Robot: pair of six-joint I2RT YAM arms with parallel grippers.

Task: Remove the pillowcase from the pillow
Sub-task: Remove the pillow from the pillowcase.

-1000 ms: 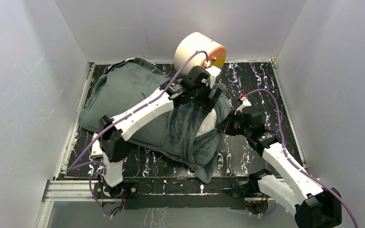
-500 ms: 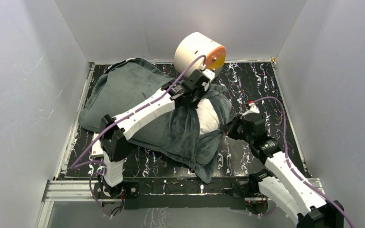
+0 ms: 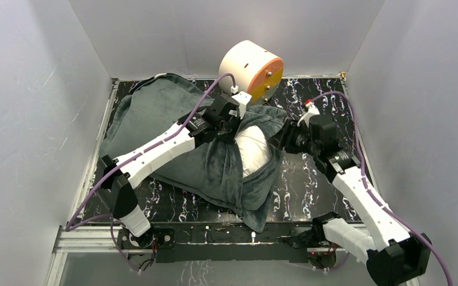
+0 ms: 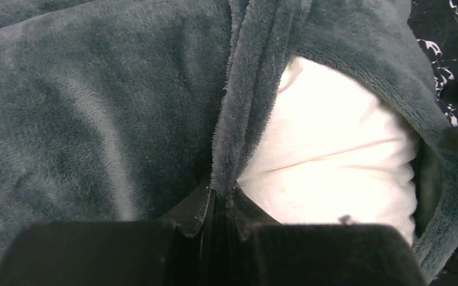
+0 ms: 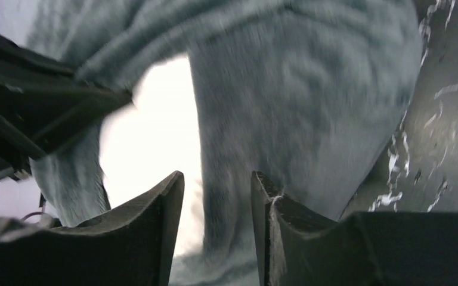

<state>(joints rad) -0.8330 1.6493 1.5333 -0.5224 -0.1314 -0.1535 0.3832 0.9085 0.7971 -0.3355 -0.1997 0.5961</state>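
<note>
Grey pillowcase (image 3: pixel 173 113) lies across the table (image 3: pixel 316 190), white pillow (image 3: pixel 253 152) bulging from its open right end; left gripper (image 4: pixel 220 193) clamped on the hem; right gripper (image 5: pixel 214 185) half open and opening, beside the pillowcase's opening.

The left arm (image 3: pixel 155 149) stretches forward and to the right, and the left gripper (image 4: pixel 217 199) pinches a fold of the pillowcase (image 4: pixel 95 119). The right arm (image 3: pixel 358 190) bends inward; the right gripper (image 5: pixel 214 187) is half open and still opening near the pillowcase.

Pillowcase (image 3: pixel 173 113) plain dark grey (bluish cast in wrist views). Pillow (image 3: pixel 253 149) white. Cylinder (image 3: pixel 247 65) cream, orange end. Table (image 3: pixel 301 193) black, white marbling.
</note>
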